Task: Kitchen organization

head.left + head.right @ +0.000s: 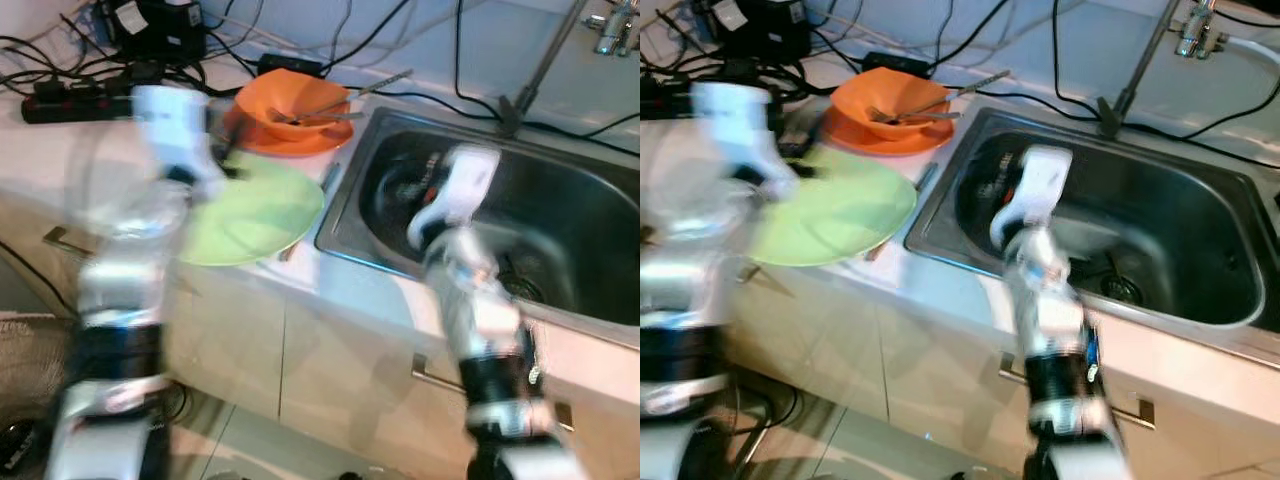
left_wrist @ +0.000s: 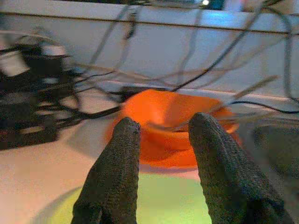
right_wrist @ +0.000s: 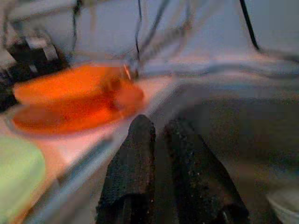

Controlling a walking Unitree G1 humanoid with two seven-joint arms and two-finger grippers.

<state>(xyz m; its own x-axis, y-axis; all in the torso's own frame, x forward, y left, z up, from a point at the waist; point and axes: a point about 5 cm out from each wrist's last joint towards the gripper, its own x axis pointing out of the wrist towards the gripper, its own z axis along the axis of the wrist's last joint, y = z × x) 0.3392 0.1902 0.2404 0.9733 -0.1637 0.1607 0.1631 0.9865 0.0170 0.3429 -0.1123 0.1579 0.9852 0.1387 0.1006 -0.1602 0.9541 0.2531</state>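
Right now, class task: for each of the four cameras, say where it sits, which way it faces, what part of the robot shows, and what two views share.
Left eye view: on the head, looking down at the white counter; both silver arms show, blurred.
Right eye view: the same scene from the head, showing the steel sink.
Left wrist view: along the left gripper, jaws parted, above the round pale green plate, facing the orange bowl.
Right wrist view: along the right gripper at the sink's edge.
Shared: both wrist views show the orange bowl.

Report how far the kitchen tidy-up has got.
Nothing looks put away yet. The orange bowl with cutlery on its orange plate and the green plate remain on the counter. Left end effector, open, hovers above the green plate; right end effector is over the sink.
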